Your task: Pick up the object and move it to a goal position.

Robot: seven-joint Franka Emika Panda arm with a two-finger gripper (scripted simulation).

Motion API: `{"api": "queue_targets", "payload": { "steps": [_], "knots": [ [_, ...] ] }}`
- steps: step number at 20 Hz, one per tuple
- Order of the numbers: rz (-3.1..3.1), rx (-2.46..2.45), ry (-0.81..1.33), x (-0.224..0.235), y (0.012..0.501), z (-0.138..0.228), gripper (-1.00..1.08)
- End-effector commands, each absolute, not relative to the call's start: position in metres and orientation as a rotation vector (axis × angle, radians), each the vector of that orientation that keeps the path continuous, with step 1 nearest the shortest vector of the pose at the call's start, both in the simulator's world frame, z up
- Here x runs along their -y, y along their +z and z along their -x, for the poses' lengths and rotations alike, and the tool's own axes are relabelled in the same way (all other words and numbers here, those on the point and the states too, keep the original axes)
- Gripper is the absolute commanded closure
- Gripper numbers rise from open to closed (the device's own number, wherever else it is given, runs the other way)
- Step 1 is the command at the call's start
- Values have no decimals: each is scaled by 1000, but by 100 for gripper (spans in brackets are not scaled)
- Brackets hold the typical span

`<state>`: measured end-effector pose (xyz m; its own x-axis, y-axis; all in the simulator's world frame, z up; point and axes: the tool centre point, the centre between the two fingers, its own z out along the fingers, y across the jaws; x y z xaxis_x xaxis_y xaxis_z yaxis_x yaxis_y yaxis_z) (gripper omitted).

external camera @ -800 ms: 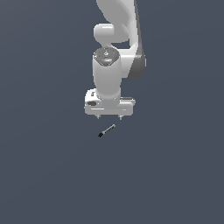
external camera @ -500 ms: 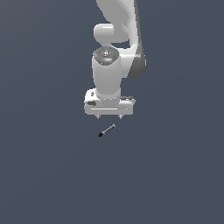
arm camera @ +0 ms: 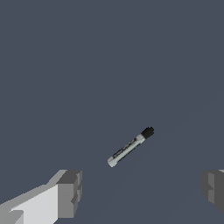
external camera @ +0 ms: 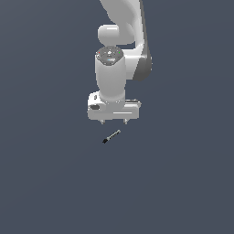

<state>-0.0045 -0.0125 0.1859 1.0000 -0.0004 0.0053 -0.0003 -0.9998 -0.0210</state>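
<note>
Dark slate-blue ground fills both views, flat and unmarked, with no edge of a worktop and no goal marker to be seen. On it lies the object (external camera: 111,136), a tiny thin rod with a light grey shaft and a black end, lying at a slant and resting free, touched by nothing. Above it, in the exterior view, hangs the white hand (external camera: 114,122) of the arm, pointing straight down, its two short fingertips (external camera: 103,122) spread wide and holding nothing; the wrist view shows one grey finger pad (arm camera: 69,194) and the other at the opposite edge of the picture, with the rod between them but off to one side of the line joining them. I judge the approach is under way and the grasp not yet begun. The risk lies in how small the rod is: if the hand descends without centring over the shaft, a finger could land on it or nudge it aside, and a closing pinch across so thin a round shaft could roll or flick it out.
</note>
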Motion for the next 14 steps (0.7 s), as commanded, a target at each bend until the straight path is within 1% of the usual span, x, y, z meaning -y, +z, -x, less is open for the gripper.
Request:
{"api": "queue_targets", "payload": {
  "steps": [1, 14],
  "knots": [
    [3120, -11, -7, 12, 185, 5, -92],
    [3099, -318, 0, 14, 155, 8, -92]
  ]
}}
